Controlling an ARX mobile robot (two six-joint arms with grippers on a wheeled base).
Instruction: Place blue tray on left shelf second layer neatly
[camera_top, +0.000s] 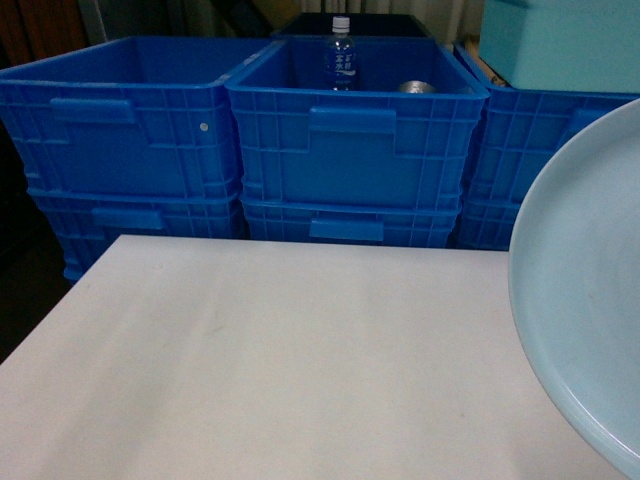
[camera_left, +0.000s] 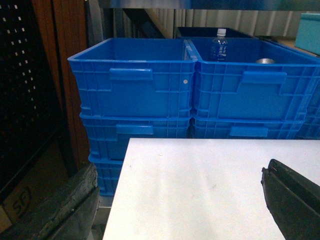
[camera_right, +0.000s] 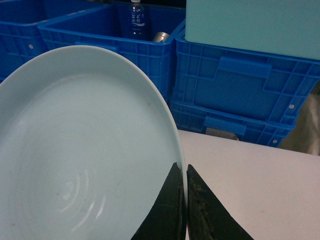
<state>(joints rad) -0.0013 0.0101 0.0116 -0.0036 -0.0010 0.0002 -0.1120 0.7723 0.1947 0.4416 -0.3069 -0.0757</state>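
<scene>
The blue tray (camera_top: 590, 300) is a pale sky-blue shallow dish, tilted up on edge over the right side of the white table (camera_top: 280, 360). In the right wrist view the blue tray (camera_right: 85, 150) fills the left half. My right gripper (camera_right: 185, 167) is shut on its rim, one dark finger on each side. My left gripper (camera_left: 180, 210) is open above the table's left part, its fingers (camera_left: 287, 197) far apart with nothing between them. A dark-blue rail (camera_left: 210, 4), seemingly part of the left shelf, crosses above the crates. Neither gripper shows in the head view.
Stacked blue ribbed crates (camera_top: 120, 120) stand in a row right behind the table. The middle crate (camera_top: 350, 140) holds a water bottle (camera_top: 341, 55) and a metal can (camera_top: 420, 87). A teal box (camera_top: 560, 40) rests on the right crate. A brown panel (camera_left: 65, 60) stands left of the crates.
</scene>
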